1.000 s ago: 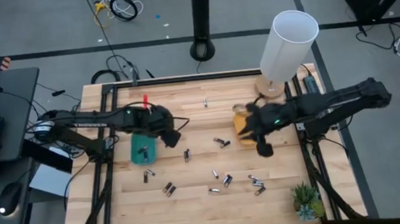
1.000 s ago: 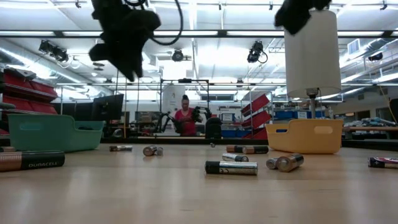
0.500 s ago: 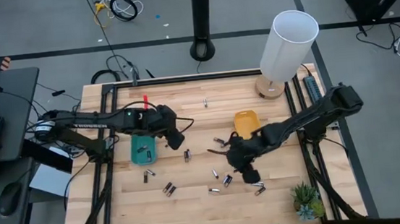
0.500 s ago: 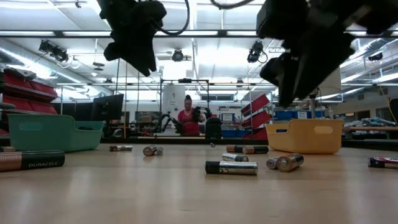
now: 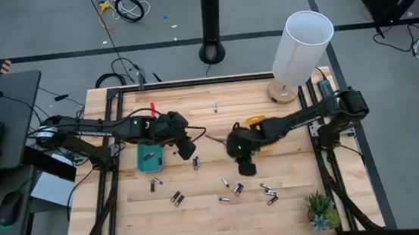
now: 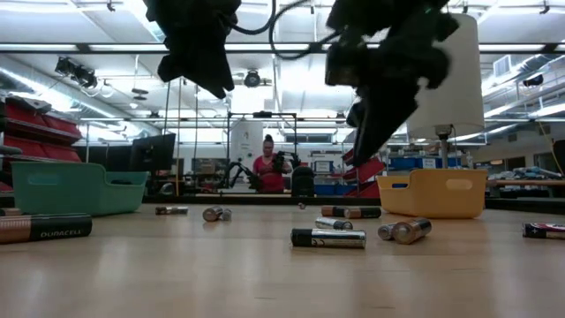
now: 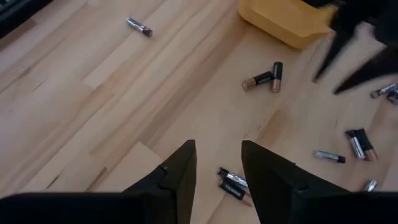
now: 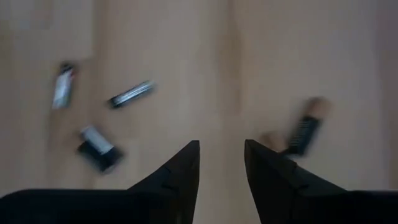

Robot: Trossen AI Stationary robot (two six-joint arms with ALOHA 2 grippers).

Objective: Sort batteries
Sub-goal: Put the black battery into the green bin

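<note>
Right hand (image 5: 241,160) swung in from yellow tray (image 5: 256,121), fingers apart, empty; green tray (image 5: 149,158) holds batteries (image 5: 149,158).

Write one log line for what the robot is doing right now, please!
left gripper: open, empty, above batteries | right gripper: open, empty, over table middle | green tray, yellow tray: on table

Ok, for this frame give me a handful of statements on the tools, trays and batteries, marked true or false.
1. Both tools are empty. True: the left tool and right tool hold nothing.
2. The green tray holds no batteries. False: a few lie inside it.
3. The right tool hovers over the yellow tray. False: it is over the table, beside the tray.
4. Loose batteries lie on the table. True.
</note>
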